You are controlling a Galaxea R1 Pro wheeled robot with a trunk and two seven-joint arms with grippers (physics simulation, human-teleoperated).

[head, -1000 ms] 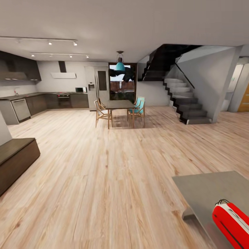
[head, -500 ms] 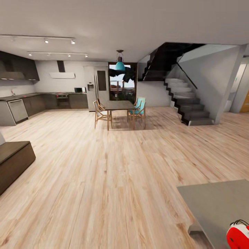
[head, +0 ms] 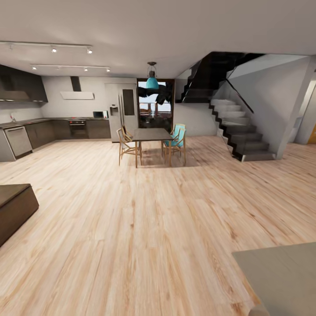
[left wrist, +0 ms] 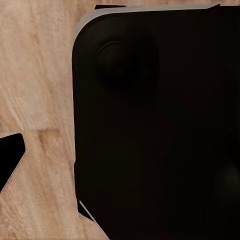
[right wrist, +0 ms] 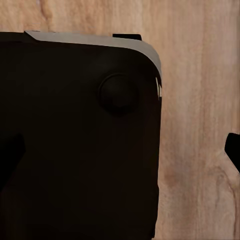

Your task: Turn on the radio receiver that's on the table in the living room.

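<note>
One corner of the glossy grey square coffee table [head: 281, 276] remains in head view; the red radio has left frame as the camera moved forward. Claw state cannot be told.

view moved forward, radio receiver gone from frame

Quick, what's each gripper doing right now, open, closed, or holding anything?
Left gripper: cannot be told; the left wrist view does not show how its jaws stand.
Right gripper: cannot be told either.

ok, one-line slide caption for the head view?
Open-plan room: grey table corner at lower right, dining table with chairs beyond, staircase right.
</note>
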